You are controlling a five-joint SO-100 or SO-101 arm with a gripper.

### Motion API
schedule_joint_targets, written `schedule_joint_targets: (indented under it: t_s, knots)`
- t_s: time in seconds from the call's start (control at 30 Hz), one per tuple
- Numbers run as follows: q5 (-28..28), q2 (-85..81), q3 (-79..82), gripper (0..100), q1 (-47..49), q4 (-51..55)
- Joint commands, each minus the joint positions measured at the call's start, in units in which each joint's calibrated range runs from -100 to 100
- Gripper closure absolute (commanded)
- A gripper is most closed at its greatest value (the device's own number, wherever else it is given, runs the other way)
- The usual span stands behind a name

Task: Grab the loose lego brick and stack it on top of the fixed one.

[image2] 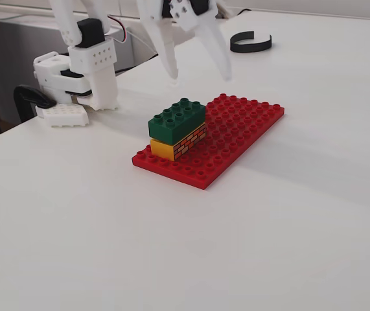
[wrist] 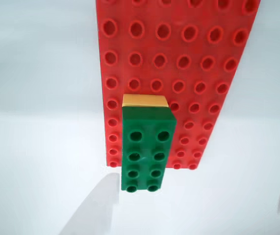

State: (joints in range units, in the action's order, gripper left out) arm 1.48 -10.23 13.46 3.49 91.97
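Observation:
The dark green loose lego brick (image2: 177, 118) rests on top of the yellow fixed one (image2: 178, 143), which has a brown brick-wall pattern on its side and stands on a red baseplate (image2: 236, 129). In the wrist view the green brick (wrist: 147, 149) covers all but a thin yellow strip of the fixed brick (wrist: 145, 101). My white gripper (image2: 199, 77) hangs open above and behind the stack, touching nothing. Its blurred fingertips (wrist: 95, 208) frame the bottom of the wrist view, with the gripper (wrist: 193, 200) empty.
The arm's white base (image2: 84, 78) is clamped at the table's back left edge. A black curved band (image2: 251, 43) lies at the far back. The red baseplate (wrist: 179, 73) fills the upper wrist view, and white tabletop surrounds it.

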Motion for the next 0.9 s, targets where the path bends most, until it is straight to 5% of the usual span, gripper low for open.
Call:
schedule_joint_targets:
  t_s: [0.0,0.43,0.73,0.87]
  knots:
    - [0.1,-4.8,-10.0,66,3.7,6.3]
    - [0.2,-44.0,-14.3,65,7.9,6.7]
    - [4.0,-80.2,34.8,66,2.6,-17.4]
    - [3.8,-89.8,52.3,66,3.0,-20.4]
